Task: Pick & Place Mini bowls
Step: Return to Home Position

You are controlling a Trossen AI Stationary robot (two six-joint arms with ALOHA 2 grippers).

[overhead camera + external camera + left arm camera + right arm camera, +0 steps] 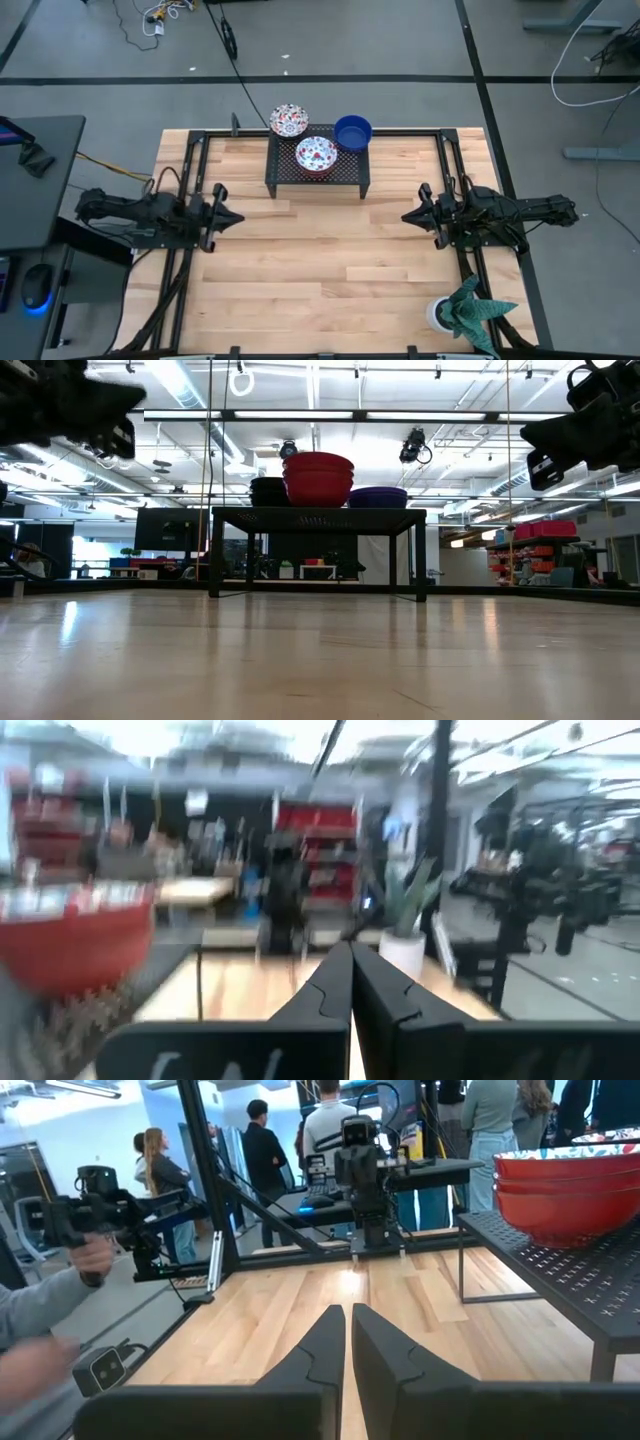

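Three mini-bowl stacks [317,154] crowd the mesh shelf [350,172], floral interiors visible only from above, stacked rims only at table level; left gripper [232,217] and right gripper [408,216] have fingers pressed together, empty.

From above, only the top bowl of each of three stacks of mini bowls [316,154] shows; number per stack cannot be told; white pot [437,315] half hidden under its own leaves.
At tabletop height: dark stack [266,491] partly hidden behind red stack [318,478]; left arm [60,405] and right arm [590,420] cut off at the top corners.
Left wrist view blurred throughout; a red bowl [70,945] cut by the edge.
Right wrist view: red stack cut by the edge; a person's hand [92,1258] blurred.
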